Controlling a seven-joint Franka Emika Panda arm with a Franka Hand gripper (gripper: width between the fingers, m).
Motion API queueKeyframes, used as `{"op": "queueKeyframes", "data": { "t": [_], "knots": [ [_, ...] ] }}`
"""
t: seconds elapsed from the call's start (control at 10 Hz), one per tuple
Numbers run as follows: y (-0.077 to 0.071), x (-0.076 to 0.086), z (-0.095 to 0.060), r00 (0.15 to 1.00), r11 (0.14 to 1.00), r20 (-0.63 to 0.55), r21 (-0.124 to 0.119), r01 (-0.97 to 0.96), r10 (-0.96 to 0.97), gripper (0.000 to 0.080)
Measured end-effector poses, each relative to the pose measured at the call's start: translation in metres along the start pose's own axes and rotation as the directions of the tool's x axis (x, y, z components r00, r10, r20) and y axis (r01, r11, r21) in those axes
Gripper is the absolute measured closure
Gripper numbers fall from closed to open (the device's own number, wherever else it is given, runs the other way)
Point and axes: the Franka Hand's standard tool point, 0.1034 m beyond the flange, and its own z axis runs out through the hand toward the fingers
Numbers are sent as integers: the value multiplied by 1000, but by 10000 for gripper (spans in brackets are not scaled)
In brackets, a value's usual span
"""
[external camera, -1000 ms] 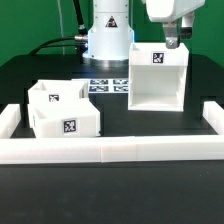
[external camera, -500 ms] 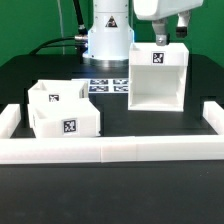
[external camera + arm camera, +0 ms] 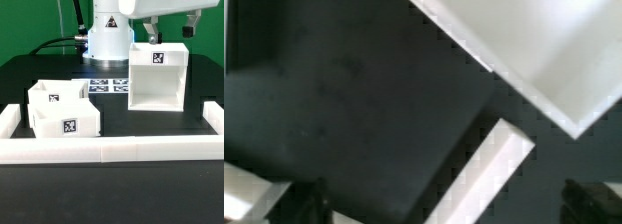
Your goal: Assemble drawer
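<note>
The black tabletop (image 3: 110, 185) fills the exterior view. Low white border bars (image 3: 110, 150) run across it, well in from its near edge, and turn up its two side edges. The arm's white base (image 3: 108, 35) stands at the middle of the far edge. The drawer's big shell (image 3: 158, 80) stands upright toward the far corner on the exterior view's right. Its open face is turned to the near edge, and a square tag shows on its top band. The two smaller trays (image 3: 62, 110) sit together near the side edge on the exterior view's left, well apart from the shell. One is tucked against the back of the other, both have their open tops up, and each shows a tag on its front. The marker board (image 3: 110, 86) lies flat between the base and the shell. The gripper (image 3: 170, 32) hangs above the shell's far top edge, clear of it. Its two dark fingers (image 3: 151, 35) are spread wide apart with nothing between them. The wrist view is blurred, showing only white surfaces over dark tabletop, and which parts these are cannot be told.
</note>
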Motion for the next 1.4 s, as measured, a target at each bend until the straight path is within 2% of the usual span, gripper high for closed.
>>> {"op": "queueKeyframes", "data": {
  "t": [0.1,0.2,0.3,0.7,0.8,1.1,1.4],
  "knots": [
    [-8,-6,1,983,983,8,-5,-184,184,150],
    [-18,-12,2,949,949,17,-18,-315,316,150],
    [-25,-15,4,904,904,21,-20,-426,427,150],
    [-29,-19,8,745,746,18,-23,-666,666,150],
    [-32,-20,9,724,724,17,-23,-690,690,150],
    [-57,-38,22,754,754,16,-26,-656,657,150],
    [-71,-50,37,768,769,13,-22,-639,640,150]
  ]
}}
